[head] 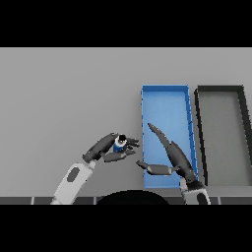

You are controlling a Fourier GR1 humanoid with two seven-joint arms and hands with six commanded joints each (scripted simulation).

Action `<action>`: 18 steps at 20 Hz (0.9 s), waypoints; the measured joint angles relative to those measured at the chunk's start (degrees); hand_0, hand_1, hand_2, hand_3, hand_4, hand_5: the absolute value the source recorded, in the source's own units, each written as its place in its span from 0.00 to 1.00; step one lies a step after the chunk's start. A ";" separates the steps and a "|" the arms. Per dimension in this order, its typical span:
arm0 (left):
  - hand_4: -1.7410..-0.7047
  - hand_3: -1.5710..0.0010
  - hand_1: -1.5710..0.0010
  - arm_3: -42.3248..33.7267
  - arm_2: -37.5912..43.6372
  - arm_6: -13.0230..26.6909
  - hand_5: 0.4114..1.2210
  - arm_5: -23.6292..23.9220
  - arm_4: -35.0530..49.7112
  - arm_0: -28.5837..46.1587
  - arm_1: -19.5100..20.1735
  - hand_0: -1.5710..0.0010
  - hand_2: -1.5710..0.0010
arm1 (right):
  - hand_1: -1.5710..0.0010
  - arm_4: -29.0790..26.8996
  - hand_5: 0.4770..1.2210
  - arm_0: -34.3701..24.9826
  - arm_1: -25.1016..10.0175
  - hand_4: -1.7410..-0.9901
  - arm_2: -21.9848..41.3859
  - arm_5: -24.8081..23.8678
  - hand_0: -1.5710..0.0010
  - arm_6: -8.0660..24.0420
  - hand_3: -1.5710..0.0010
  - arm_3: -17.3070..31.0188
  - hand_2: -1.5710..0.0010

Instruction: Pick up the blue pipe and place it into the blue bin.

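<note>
While my left hand (106, 147) curls around the blue pipe (118, 144) just left of the blue bin (165, 98), I judge it rigid, light, slippery; gripping mid-body suits. My right hand (172, 157) hovers over the bin, fingers straight.

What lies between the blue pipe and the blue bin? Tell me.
In the head view, only fingertips and a narrow strip of bare grey table separate the blue pipe, held in the left hand, from the blue bin. The right hand hangs over the bin, fingers straight.
</note>
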 measured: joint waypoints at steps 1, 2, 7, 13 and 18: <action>0.26 0.00 0.00 -0.37 -0.27 0.16 1.00 -0.17 -0.18 0.14 -0.42 0.00 0.00 | 1.00 0.20 0.06 -1.20 0.20 0.65 1.33 0.82 1.00 1.59 1.00 -0.35 1.00; 0.26 0.00 0.00 -0.25 0.23 0.64 1.00 -0.24 -0.12 -0.39 -0.61 0.00 0.00 | 1.00 0.16 0.06 -2.55 0.04 0.66 1.85 1.63 1.00 3.19 1.00 -0.16 1.00; 0.26 0.00 0.00 0.82 0.51 1.98 1.00 -0.87 -1.49 -0.34 -1.98 0.00 0.00 | 1.00 -3.37 0.06 -10.74 2.12 0.70 3.34 5.23 1.00 9.43 1.00 3.69 1.00; 0.26 0.00 0.00 0.27 2.29 0.78 1.00 -4.26 0.50 -0.07 -2.34 0.00 0.00 | 1.00 -5.83 0.05 -20.68 5.27 0.72 5.32 7.81 1.00 12.51 1.00 6.95 1.00; 0.22 0.00 0.00 1.22 3.19 0.04 1.00 -6.23 -0.06 0.16 -3.15 0.00 0.00 | 0.85 -8.07 0.06 -26.49 6.90 0.65 4.75 9.52 0.89 15.19 0.91 10.91 0.84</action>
